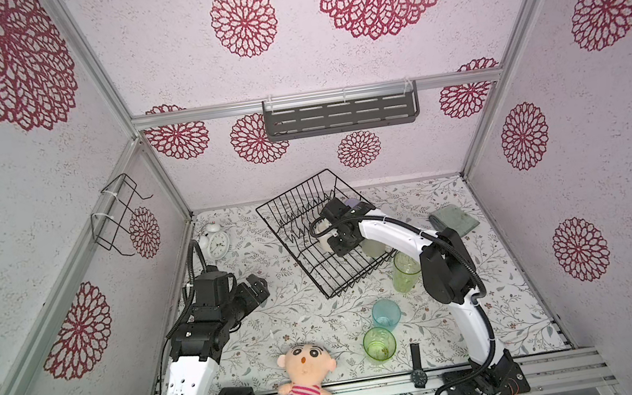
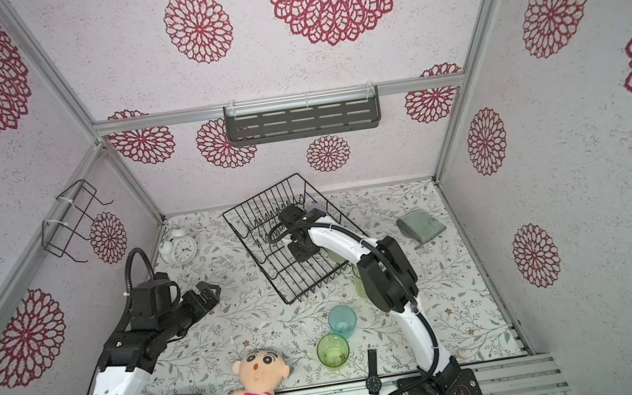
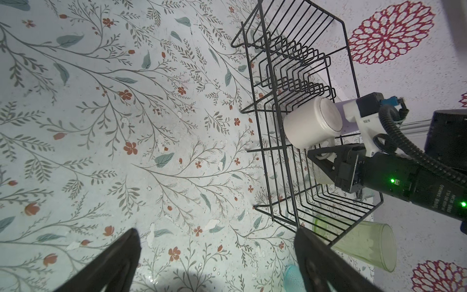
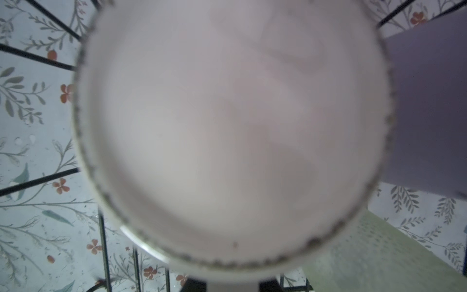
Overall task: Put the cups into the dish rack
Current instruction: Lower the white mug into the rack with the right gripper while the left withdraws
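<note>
The black wire dish rack (image 1: pixel 287 211) (image 2: pixel 250 220) (image 3: pixel 262 75) stands mid-table. Inside it my right gripper (image 1: pixel 330 238) (image 2: pixel 295 247) (image 3: pixel 320 154) is shut on the handle of the white mug (image 3: pixel 313 121) (image 4: pixel 232 126), which hangs base up. A lilac tumbler (image 1: pixel 353 203) (image 4: pixel 427 113) and a frosted beige tumbler (image 1: pixel 373 247) (image 4: pixel 379 252) are in the rack beside it. One green tumbler (image 1: pixel 405 274) (image 3: pixel 366 247) stands against the rack's near corner. The teal tumbler (image 1: pixel 386 314) and another green tumbler (image 1: pixel 379 344) stand nearer the front. My left gripper (image 1: pixel 257 286) (image 2: pixel 208 293) (image 3: pixel 217 242) hangs open and empty left of the rack.
An alarm clock (image 1: pixel 216 242) sits at the back left and a folded cloth (image 1: pixel 454 221) at the back right. A plush doll (image 1: pixel 306 376) and a wristwatch (image 1: pixel 417 364) lie at the front edge. A wire holder (image 1: pixel 120 217) and a grey shelf (image 1: pixel 340 115) hang on the walls.
</note>
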### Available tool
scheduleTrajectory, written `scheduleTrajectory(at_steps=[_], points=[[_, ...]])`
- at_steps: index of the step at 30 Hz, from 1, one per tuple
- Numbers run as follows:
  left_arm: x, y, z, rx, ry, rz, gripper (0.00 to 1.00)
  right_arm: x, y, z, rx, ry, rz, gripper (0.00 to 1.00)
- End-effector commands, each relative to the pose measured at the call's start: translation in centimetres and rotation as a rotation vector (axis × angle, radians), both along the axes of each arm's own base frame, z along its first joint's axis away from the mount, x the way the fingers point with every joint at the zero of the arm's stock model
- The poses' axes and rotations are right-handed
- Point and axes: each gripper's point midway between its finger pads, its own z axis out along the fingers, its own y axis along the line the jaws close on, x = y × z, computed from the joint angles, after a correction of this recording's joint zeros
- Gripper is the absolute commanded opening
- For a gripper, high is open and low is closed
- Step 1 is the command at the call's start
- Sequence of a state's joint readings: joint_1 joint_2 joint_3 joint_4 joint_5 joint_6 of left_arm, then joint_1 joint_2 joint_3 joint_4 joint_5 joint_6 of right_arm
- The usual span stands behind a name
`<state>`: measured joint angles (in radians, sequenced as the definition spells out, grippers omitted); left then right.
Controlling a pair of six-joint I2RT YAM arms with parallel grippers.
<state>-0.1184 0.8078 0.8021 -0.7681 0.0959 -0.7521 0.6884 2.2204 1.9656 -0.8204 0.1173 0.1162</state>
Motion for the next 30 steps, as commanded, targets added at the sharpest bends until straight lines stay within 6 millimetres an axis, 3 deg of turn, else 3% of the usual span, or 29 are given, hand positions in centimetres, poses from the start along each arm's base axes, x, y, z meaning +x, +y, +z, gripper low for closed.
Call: scheduleTrajectory(at_steps=[1, 7, 14, 22, 30], points=[[0.0, 0.3, -0.5, 0.020, 0.009, -0.003, 0.98, 1.8, 1.6, 3.1, 0.088, -0.090, -0.025, 0.00], [0.5, 0.2, -0.3, 0.027, 0.013, -0.017, 0.98, 2.4, 1.4, 1.8, 0.087, -0.084, -0.092, 0.01], [1.2, 0.0, 0.0, 0.028, 0.016, -0.037, 0.98, 1.7, 1.2, 2.2, 0.102, -0.067, -0.098, 0.27], [1.8, -4.1, 2.5, -0.150, -0.124, -0.205, 0.98, 0.8, 1.0, 5.9, 0.168, -0.111, -0.083, 0.34], [0.5, -8.0, 4.1, -0.246, -0.163, -0.393, 0.97, -2.1, -1.0, 12.3, 0.316, -0.258, -0.059, 0.38]])
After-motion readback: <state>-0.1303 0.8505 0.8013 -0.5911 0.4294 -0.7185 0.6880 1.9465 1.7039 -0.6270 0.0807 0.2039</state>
